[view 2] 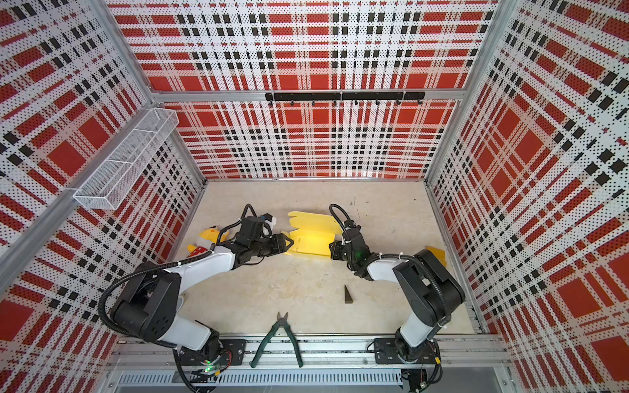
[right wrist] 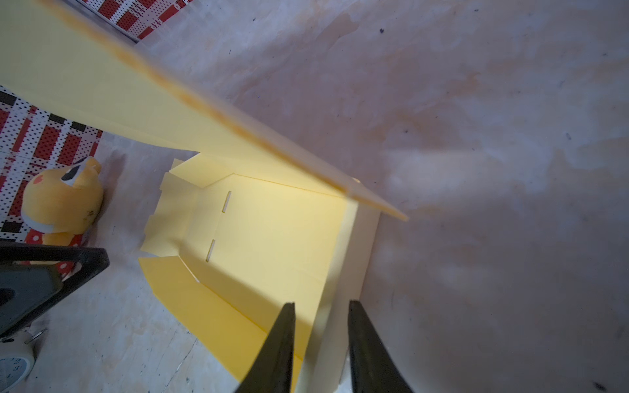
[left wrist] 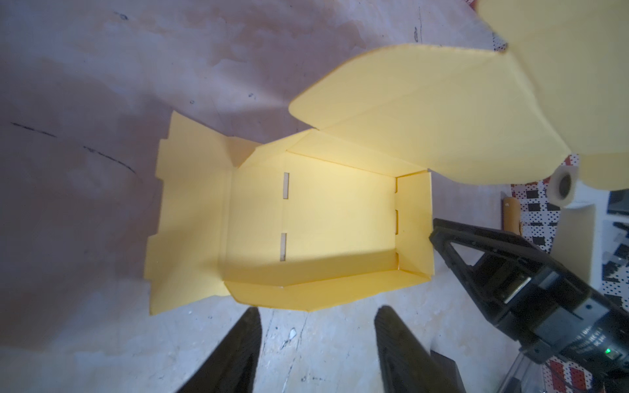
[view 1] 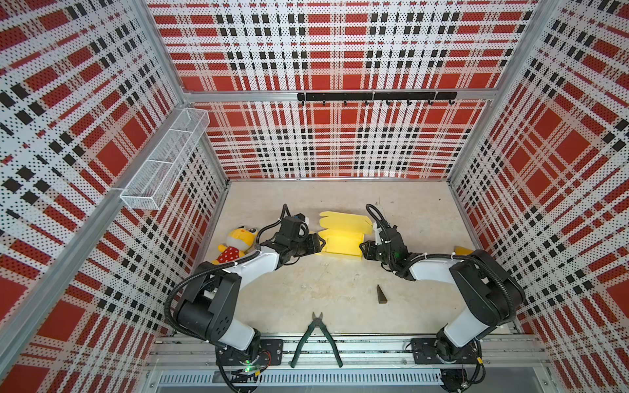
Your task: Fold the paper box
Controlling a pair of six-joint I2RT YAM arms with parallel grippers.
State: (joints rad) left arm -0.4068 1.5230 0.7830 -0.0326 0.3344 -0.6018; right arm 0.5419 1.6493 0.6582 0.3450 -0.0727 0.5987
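The pale yellow paper box (view 1: 340,240) (view 2: 311,240) lies mid-table, half formed: a flat base with slots (left wrist: 340,217), low side walls, and a big lid flap (view 1: 343,221) standing up at the back. Its left end flap (left wrist: 190,211) lies flat on the table. My left gripper (view 1: 321,243) (left wrist: 319,311) sits just off the box's left end, open, with bare table between its fingers. My right gripper (view 1: 362,247) (right wrist: 321,303) is at the right end, and its fingers stand apart on either side of the upright end wall (right wrist: 354,272).
A yellow plush toy (view 1: 235,245) lies behind the left arm. Green-handled pliers (view 1: 316,340) rest at the front edge, and a black wedge (view 1: 381,294) lies in front of the right arm. A small orange-yellow piece (view 1: 463,251) sits by the right wall.
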